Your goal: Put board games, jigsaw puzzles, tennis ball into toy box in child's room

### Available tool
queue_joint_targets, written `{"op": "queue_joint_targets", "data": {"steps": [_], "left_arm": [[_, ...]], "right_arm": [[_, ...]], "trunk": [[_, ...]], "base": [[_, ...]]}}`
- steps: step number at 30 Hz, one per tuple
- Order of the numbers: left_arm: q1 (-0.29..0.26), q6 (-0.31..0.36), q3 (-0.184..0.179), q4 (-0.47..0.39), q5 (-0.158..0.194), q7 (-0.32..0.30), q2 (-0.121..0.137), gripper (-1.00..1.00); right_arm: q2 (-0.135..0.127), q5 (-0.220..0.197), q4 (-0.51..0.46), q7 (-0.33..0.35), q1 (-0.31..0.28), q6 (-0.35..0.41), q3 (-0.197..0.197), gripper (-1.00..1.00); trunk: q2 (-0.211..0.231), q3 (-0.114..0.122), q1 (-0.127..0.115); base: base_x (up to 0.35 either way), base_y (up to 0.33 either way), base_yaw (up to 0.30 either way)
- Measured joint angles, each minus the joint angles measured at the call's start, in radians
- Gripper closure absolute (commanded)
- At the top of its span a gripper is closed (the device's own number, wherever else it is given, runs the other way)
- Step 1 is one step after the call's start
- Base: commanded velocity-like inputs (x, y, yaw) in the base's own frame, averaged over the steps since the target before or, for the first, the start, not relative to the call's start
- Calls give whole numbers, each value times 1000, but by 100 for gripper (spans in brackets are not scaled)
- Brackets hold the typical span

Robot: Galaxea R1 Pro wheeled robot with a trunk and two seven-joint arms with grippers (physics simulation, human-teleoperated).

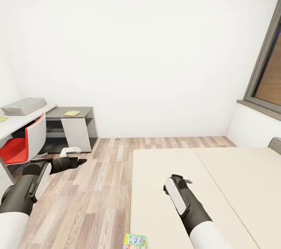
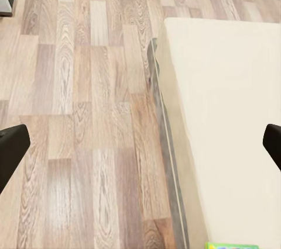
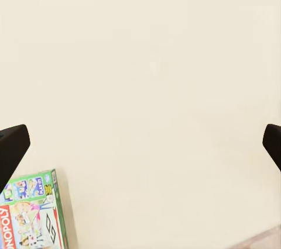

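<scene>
Facing bed (board game aboard)

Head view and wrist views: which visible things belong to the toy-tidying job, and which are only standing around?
Belong to the job:
- shallow light grey toy box
- glossy white-grey table
- wide beige bed
- bright green-edged board game box on the bed, lettered "ONOPOLY"

Only standing around:
- red and white chair
- dark grey side unit
- grey-framed window

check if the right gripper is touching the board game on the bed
Apart. In the right wrist view, bare bed separates the open right gripper from the board game.
</scene>
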Motion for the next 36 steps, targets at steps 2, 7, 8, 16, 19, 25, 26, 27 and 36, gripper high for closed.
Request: {"op": "queue_joint_targets", "data": {"steps": [2, 7, 8, 16, 19, 25, 26, 27, 36], "left_arm": [[0, 0, 0, 0, 0, -1, 0, -100], [-1, 0, 0, 0, 0, 0, 0, -100], [0, 0, 0, 0, 0, 0, 0, -100], [-1, 0, 0, 0, 0, 0, 0, -100], [-1, 0, 0, 0, 0, 0, 0, -100], [-1, 1, 0, 0, 0, 0, 0, -100], [0, 1, 0, 0, 0, 0, 0, -100], [0, 1, 0, 0, 0, -1, 0, -100], [0, 1, 0, 0, 0, 0, 0, -100]], "right_arm": [[0, 1, -1, 0, 0, 0, 0, -100], [0, 1, -3, 0, 0, -2, 0, -100], [0, 1, -3, 0, 0, -2, 0, -100], [0, 1, -3, 0, 0, -4, 0, -100], [0, 1, -3, 0, 0, -4, 0, -100], [0, 1, -3, 0, 0, -5, 0, -100], [0, 1, -3, 0, 0, -5, 0, -100], [0, 1, -2, 0, 0, -5, 0, -100], [0, 1, -2, 0, 0, -5, 0, -100]], "trunk": [[0, 0, 0], [0, 0, 0], [0, 0, 0], [0, 0, 0], [0, 0, 0], [0, 0, 0], [0, 0, 0], [0, 0, 0], [0, 0, 0]], "base": [[0, 0, 0], [0, 1, 0], [0, 32, 0], [0, 137, 0], [0, 217, 0], [0, 245, 0], [0, 257, 0], [0, 258, 0], [0, 260, 0]]}}
